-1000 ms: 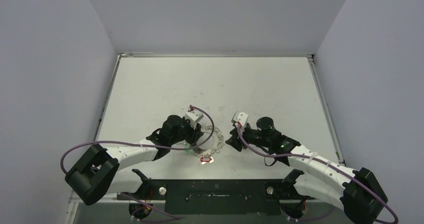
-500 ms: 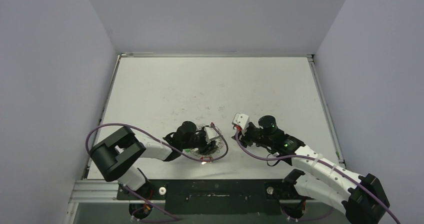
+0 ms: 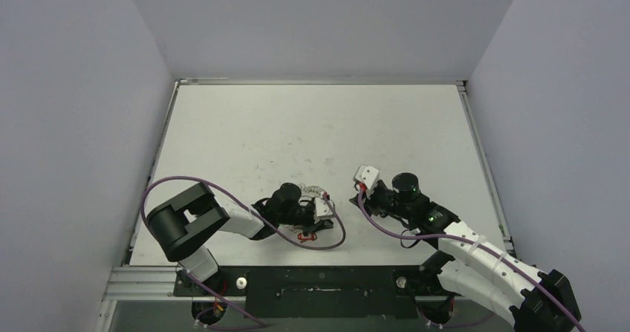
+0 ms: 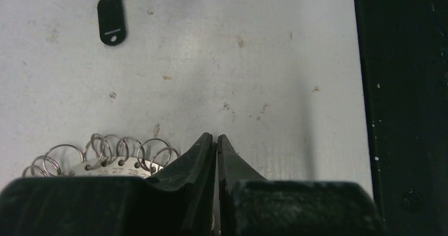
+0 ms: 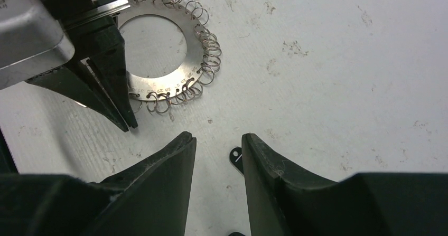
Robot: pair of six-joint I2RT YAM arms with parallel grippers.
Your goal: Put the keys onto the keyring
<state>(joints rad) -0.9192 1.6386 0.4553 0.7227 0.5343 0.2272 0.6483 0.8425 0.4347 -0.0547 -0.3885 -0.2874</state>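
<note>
- The keyring (image 5: 193, 48) lay flat on the scuffed white table (image 3: 297, 124), near the front edge, at about six o'clock from the table's middle in the top view.
- It was a wide, flat band of grey metal around a round hole. Many small wire split rings hung along its outer edge and gave it a frilled outline.
- Numbers were stamped round the band. "26 27 28" could be read in the left wrist view; the rest were too small.
- The left gripper (image 4: 215, 137) had its fingers pressed together with nothing seen between them. It crossed the keyring's four o'clock side, and whether it touched the keyring could not be told.
- The right gripper (image 5: 216, 137) held nothing, its fingers a little apart. It was at three o'clock from the keyring and clear of it.
- One key (image 4: 111, 19) lay at eleven o'clock in the left wrist view, well apart from the keyring. It had a black oval head with a short white bar, and a silver blade beside the head.
</note>
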